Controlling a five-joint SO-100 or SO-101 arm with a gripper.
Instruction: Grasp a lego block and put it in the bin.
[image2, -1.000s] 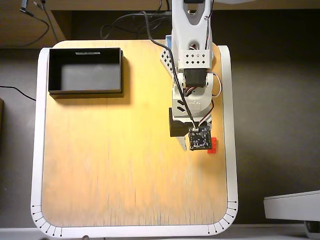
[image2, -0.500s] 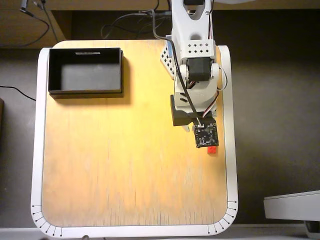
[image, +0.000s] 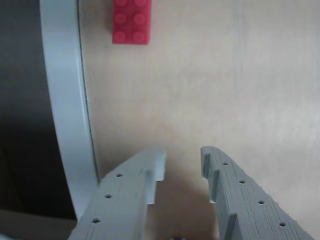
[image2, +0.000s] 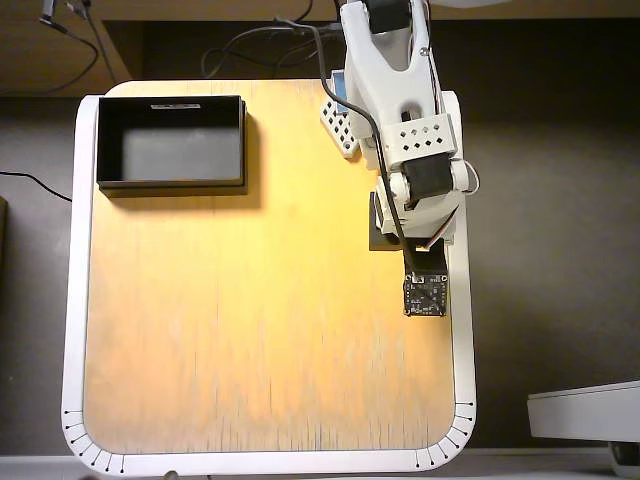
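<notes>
**A:** Item one, the lego block (image: 131, 21). Location?

**B:** Wrist view only: it lies flat on the pale wood, studs up, at the top of the frame, just beside the white table rim (image: 65, 100) and well ahead of the fingertips. In the overhead view the arm (image2: 405, 110) covers that spot, so the block is not visible there.

**A:** Item two, the gripper (image: 182, 167). Condition?

**B:** Jaws parted, bare tabletop showing in the gap, nothing held. The gap is narrower than the block's short side.

**A:** Item three, the bin (image2: 170, 184).

**B:** Black tray, grey floor, nothing in it, white label strip on its far rim. It sits at the table corner far from the block, across the board from the arm.

**A:** Handling notes for item one?

**B:** Judged light, rigid, hard plastic; smooth side walls, likely a little slippery, not fragile. Best hold: fingers across the two long sides, at mid-length, low enough to clear the studs. It lies left of the jaw line in the wrist view, so the approach needs a shift towards the rim.
</notes>
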